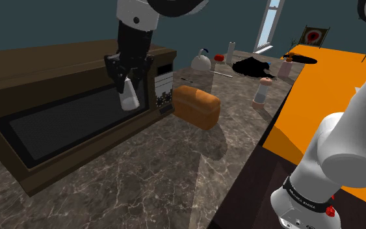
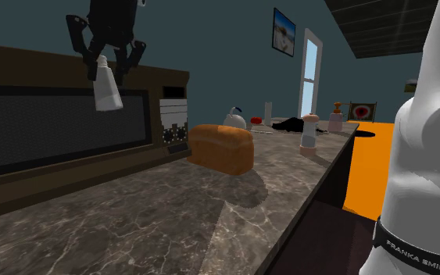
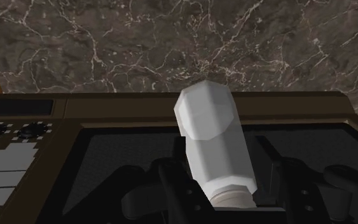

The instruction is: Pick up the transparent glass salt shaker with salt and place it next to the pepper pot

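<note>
A pale whitish salt shaker hangs in the air in front of the brown microwave, held by its top with my black gripper shut on it. It also hangs below the gripper as the shaker in the second exterior view, well above the counter. In the wrist view the shaker sticks out from between the fingers, over the microwave's door. The pepper pot, white with a brown cap, stands far along the marble counter near the edge; it is the pepper pot beyond the bread.
A loaf of bread lies on the counter between the microwave and the pepper pot. Farther back are a white kettle, a tall white bottle, a black heap and a small cup. An orange floor lies beyond the counter edge.
</note>
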{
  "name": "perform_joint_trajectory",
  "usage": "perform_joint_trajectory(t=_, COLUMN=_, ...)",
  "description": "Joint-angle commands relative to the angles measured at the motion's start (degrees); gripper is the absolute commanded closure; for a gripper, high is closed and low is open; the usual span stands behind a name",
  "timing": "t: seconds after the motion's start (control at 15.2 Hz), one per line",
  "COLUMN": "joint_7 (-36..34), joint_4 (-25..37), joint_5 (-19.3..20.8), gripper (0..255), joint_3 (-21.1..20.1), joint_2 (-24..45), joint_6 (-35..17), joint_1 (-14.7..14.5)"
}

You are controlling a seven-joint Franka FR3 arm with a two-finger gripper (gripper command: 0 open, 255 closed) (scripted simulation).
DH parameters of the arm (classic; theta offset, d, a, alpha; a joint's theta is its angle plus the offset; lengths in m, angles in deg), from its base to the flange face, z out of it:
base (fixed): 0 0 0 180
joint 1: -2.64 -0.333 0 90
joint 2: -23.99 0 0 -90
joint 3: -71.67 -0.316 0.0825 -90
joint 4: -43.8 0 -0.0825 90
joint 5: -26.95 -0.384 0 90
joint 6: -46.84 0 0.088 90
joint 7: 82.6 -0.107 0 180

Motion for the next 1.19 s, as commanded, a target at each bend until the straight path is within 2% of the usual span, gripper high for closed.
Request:
perform_joint_trajectory(t=0.0, joint_7=0.2, joint_4=1.4, joint_5=-0.2, gripper=255, joint_3=0.1, joint_2=-0.3, joint_6=1.7, joint_1=0.1)
perform_joint_trajectory(t=0.2, joint_7=0.1, joint_4=3.5, joint_5=-0.1, gripper=255, joint_3=0.2, joint_2=-0.2, joint_6=3.8, joint_1=0.1)
perform_joint_trajectory(t=0.66, joint_7=11.0, joint_4=-8.4, joint_5=-5.9, gripper=255, joint_3=6.8, joint_2=-12.0, joint_6=3.8, joint_1=2.4)
perform_joint_trajectory(t=1.12, joint_7=20.9, joint_4=-16.9, joint_5=-7.8, gripper=255, joint_3=14.2, joint_2=-21.2, joint_6=5.7, joint_1=4.2)
